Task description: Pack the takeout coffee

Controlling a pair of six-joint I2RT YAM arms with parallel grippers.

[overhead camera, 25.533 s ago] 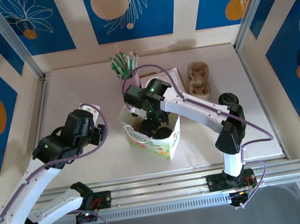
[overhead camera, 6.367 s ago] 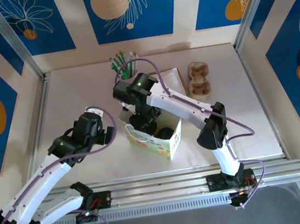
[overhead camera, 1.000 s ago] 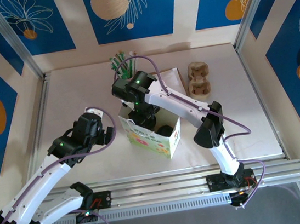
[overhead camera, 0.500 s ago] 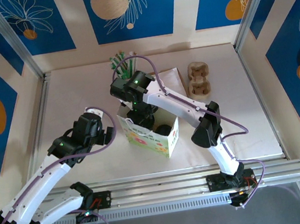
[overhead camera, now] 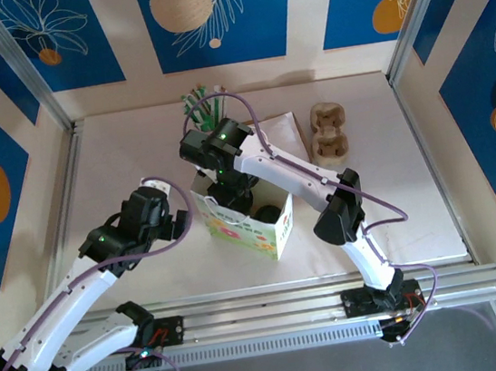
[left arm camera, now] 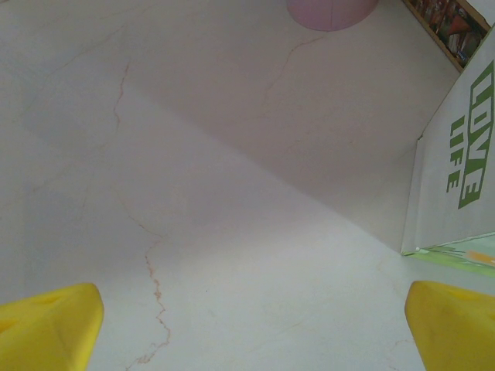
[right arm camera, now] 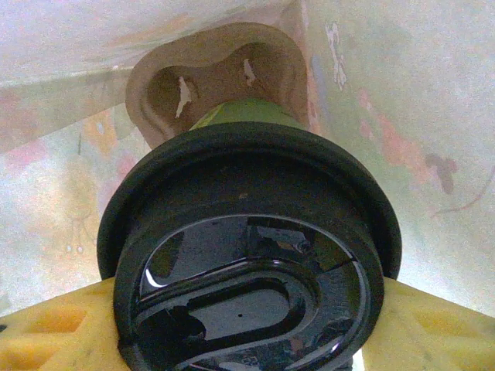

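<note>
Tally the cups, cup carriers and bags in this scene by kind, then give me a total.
paper bag: 1
lidded coffee cup: 2
pink cup of sticks: 1
pulp carrier: 2, the bagged carrier under a coffee cup and the loose carrier
Total: 6

Pale veined tabletop (overhead camera: 116, 157), cream walls (overhead camera: 128, 37) with blue leaf-print panels (overhead camera: 250, 30), aluminium rail (overhead camera: 264, 304) along near edge.
</note>
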